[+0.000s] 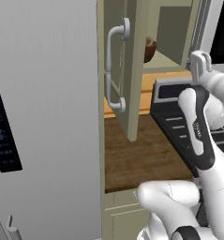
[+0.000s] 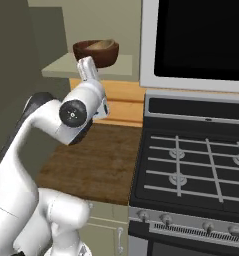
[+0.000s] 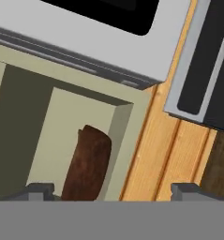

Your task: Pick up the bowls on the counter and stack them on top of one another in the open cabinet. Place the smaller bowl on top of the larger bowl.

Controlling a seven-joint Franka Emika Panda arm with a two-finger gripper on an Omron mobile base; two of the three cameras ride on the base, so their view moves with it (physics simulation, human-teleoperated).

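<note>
Inside the open cabinet (image 2: 56, 70), the smaller bowl (image 2: 99, 46) is nested in the larger bowl (image 2: 96, 53); the gripper (image 3: 112, 191) jaws are spread, empty.

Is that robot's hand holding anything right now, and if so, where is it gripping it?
Nothing is held. In the hand view the hand is open, its fingertips spread wide with nothing between them. The larger bowl sits on the open cabinet shelf, with the smaller bowl inside it.
</note>
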